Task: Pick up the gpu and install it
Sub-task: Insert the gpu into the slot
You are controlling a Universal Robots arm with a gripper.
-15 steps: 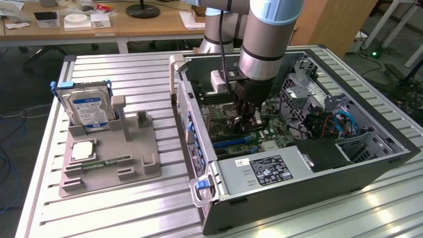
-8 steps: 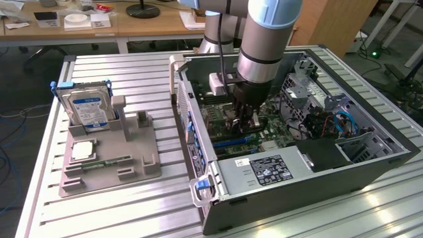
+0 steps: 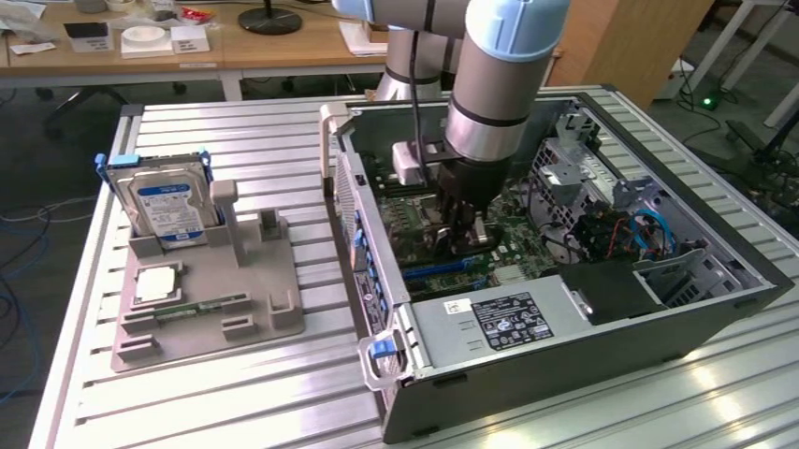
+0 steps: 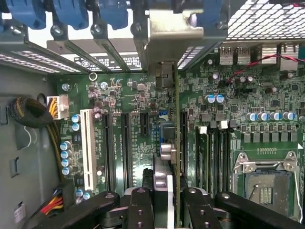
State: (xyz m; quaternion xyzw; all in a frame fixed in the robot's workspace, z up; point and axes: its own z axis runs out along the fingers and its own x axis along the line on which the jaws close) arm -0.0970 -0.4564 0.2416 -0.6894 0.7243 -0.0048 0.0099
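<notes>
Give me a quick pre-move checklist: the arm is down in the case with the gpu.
1. gpu clamped in gripper: ok.
2. Card upright, edge-on above motherboard: ok.
3. Card's bracket up by the rear slot openings: ok.
4. Card lined up over an expansion slot: cannot tell.
5. Card seated: cannot tell.
6. Hard drive in its stand outside the case: ok.

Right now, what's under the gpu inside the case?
The gpu stands edge-on in the fingers, its silver bracket toward the case's rear slots. Below it lies the green motherboard with its long black expansion slots. The slot directly beneath is hidden by the card itself.
</notes>
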